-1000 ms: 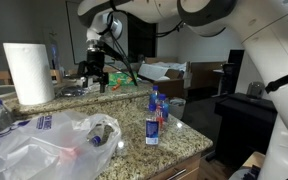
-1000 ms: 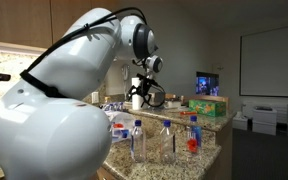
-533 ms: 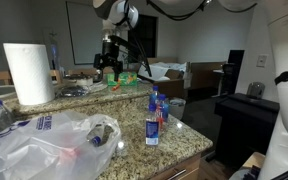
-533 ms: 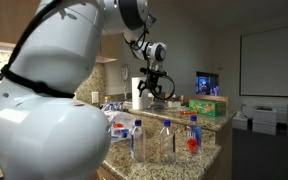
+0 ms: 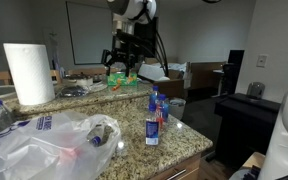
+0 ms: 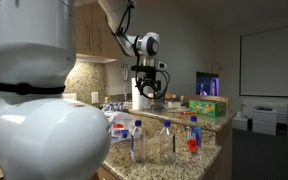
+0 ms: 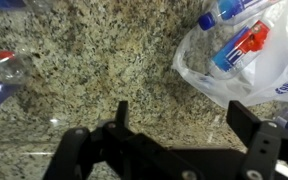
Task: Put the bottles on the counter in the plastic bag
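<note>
The wrist view alone made plain that the gripper (image 7: 181, 112) hung with jaws wide apart and empty over the counter (image 7: 94, 50), and that two bottles (image 7: 236, 45) lay inside the plastic bag (image 7: 269, 85). In an exterior view, three more bottles (image 6: 167, 138) stood upright on the counter.

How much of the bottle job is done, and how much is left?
Partly done. At least two bottles lie inside the plastic bag. The hand is open and empty, up above the counter. Left: three standing bottles near the counter's edge need bagging.
</note>
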{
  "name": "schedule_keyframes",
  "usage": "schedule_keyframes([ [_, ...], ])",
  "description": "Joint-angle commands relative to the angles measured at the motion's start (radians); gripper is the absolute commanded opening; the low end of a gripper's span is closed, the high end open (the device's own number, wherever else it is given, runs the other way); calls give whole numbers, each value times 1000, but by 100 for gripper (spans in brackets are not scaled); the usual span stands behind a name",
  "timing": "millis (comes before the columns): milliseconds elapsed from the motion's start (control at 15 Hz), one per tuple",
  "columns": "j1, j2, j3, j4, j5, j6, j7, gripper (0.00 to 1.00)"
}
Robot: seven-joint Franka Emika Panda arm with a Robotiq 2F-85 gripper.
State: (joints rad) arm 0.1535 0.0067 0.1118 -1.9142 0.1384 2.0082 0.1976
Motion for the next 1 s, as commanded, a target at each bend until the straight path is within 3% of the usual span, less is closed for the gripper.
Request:
schedule_keyframes([
  [0,-11,-175,11,-249,-52,120,189,100],
  [200,-31,-298,33,-422,-112,167,355,100],
  [467,-75,-483,83,-649,-181,141,570,100],
  [667,-104,-565,128,-731,-203,102,701,100],
  [933,-111,-630,158,-770,-224,175,723,100],
])
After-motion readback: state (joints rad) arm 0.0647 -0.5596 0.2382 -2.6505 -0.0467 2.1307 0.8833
